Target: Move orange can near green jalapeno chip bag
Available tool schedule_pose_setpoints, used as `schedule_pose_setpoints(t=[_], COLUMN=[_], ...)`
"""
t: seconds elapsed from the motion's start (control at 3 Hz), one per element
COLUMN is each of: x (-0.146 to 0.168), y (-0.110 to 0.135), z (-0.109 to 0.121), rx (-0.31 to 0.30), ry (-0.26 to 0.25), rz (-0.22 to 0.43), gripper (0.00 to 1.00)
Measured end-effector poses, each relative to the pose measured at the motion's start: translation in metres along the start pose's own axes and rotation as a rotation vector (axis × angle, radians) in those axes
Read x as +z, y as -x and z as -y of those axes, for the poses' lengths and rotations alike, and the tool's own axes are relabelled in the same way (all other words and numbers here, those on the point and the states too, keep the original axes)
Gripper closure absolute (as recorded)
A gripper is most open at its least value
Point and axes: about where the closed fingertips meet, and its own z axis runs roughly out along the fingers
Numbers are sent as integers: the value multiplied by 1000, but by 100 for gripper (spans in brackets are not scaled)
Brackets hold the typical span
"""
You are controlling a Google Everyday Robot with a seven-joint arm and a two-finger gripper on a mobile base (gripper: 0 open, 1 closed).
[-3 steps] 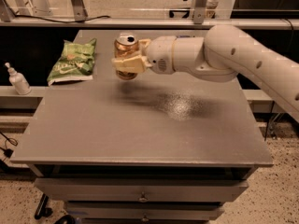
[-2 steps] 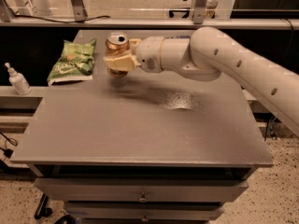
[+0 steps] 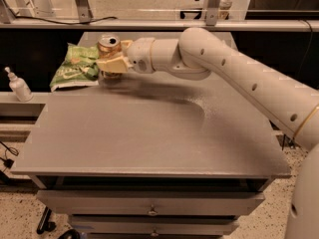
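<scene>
The orange can (image 3: 108,46) is upright, with its silver top and pull tab showing, held just right of the green jalapeno chip bag (image 3: 75,68). The bag lies crinkled at the table's far left, its whitish edge toward the front. My gripper (image 3: 113,59) reaches in from the right and is shut on the can's body, with a cream finger (image 3: 113,64) across its front. The can's base is at or just above the tabletop, close beside the bag's right edge.
The grey table (image 3: 149,133) has drawers below its front edge. A white pump bottle (image 3: 19,86) stands on a lower ledge to the left. My arm (image 3: 239,78) spans the table's right rear. A metal rail (image 3: 159,24) runs behind.
My gripper has carried the orange can leftward, from the table's far middle to right beside the green chip bag, and lowered it toward the surface.
</scene>
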Motion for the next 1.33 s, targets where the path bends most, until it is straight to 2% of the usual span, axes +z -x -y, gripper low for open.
schedule_pose_setpoints(t=[0.67, 1.0, 1.33], x=[35, 42, 42], y=[-12, -16, -14], z=[-5, -8, -8], rx=[-17, -12, -12], ry=[69, 90, 90], rz=[-40, -53, -53], gripper=[100, 82, 59])
